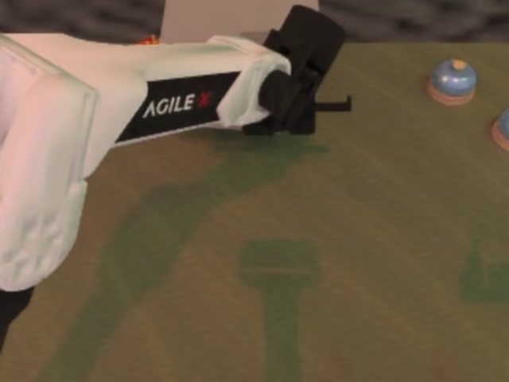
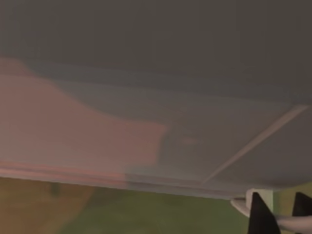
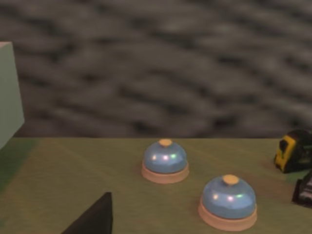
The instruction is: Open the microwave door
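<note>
The microwave [image 1: 238, 20] stands at the table's far edge, left of centre, mostly hidden in the top view by the left arm [image 1: 119, 119]. The left wrist view is filled by a grey-and-pinkish panel, apparently the microwave door [image 2: 156, 112], very close. The left gripper [image 1: 330, 103] sits just before it; whether it is closed or grasping anything, I cannot tell. The olive-green table [image 1: 358, 239] meets a dark mottled backdrop [image 3: 156, 63]. Two blue bells [image 3: 165, 158] stand far right. The right gripper is cut off.

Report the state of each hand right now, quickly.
Left hand: up at the microwave at the table's far edge; open or shut cannot be told.
Right hand: only a dark tip shows in its wrist view; cannot be told.
</note>
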{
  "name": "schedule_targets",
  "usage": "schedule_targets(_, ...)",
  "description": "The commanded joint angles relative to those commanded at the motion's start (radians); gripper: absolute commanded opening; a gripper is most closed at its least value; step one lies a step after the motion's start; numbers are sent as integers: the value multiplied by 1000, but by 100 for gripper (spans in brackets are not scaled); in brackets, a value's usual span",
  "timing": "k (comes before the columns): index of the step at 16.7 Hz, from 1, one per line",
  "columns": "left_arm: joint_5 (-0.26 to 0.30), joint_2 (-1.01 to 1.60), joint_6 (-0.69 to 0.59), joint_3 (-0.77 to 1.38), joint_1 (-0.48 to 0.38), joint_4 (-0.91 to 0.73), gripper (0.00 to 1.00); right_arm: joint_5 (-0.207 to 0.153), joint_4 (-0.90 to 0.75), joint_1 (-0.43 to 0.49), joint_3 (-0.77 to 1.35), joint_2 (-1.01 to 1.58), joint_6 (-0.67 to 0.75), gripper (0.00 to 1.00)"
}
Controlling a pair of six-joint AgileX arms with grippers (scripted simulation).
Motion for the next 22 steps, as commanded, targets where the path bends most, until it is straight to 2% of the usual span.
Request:
schedule_targets(11,0,0,0,0,0,0,0,0,0,0,0,0,0,100)
schedule_targets(22,37,-47,55,-82,5,54,0,0,0,0,0,0,0,100)
